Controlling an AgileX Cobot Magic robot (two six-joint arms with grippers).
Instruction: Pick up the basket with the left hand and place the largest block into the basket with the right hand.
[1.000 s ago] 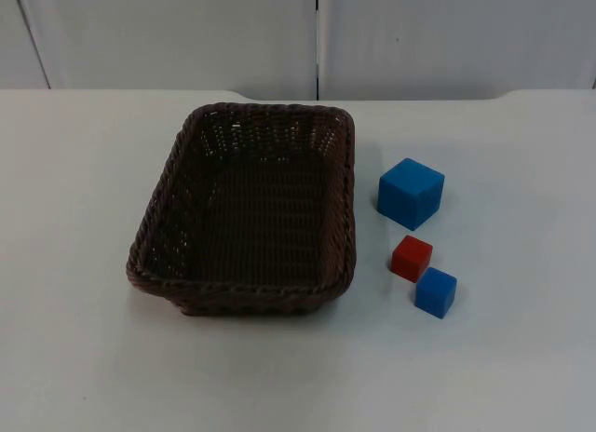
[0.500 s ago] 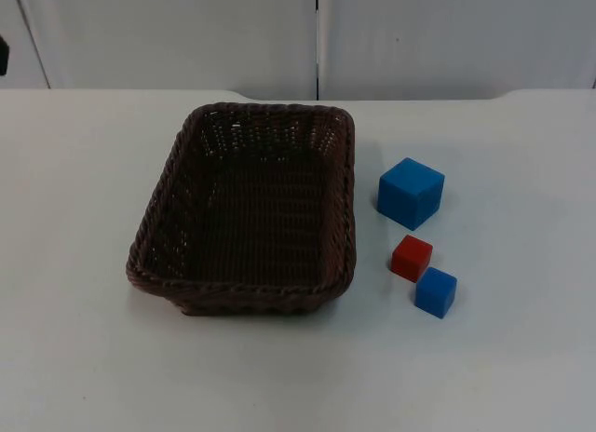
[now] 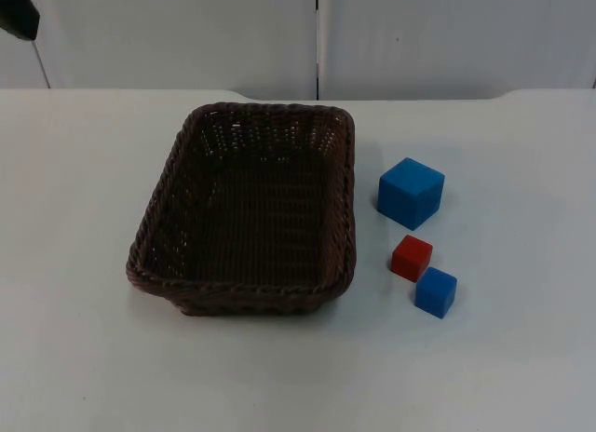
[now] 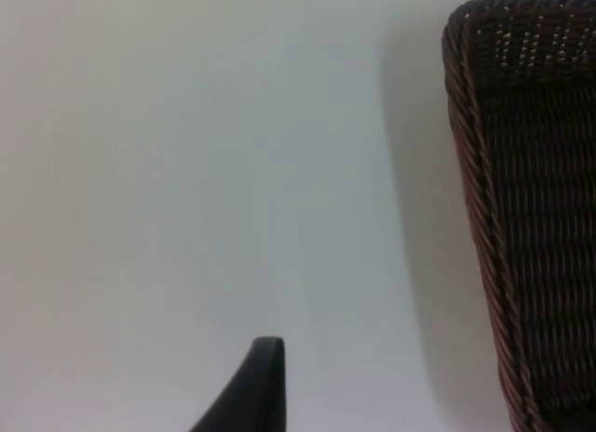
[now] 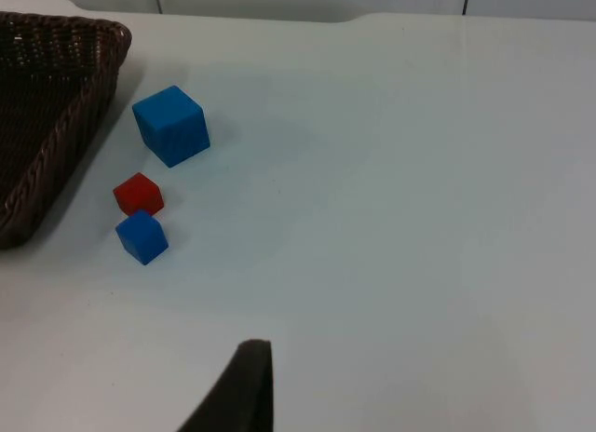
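With neither gripper's opening discernible, the right could mistakenly take the small blue block beside the red block, at the frame's right.

No writing, label, brand, number or sign can be read on anything here.

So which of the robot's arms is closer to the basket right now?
Left, by the look of it. The left gripper hovers over bare table just beside the basket. The right gripper waits farther off, beyond the three blocks, of which the large blue block lies nearest the basket.
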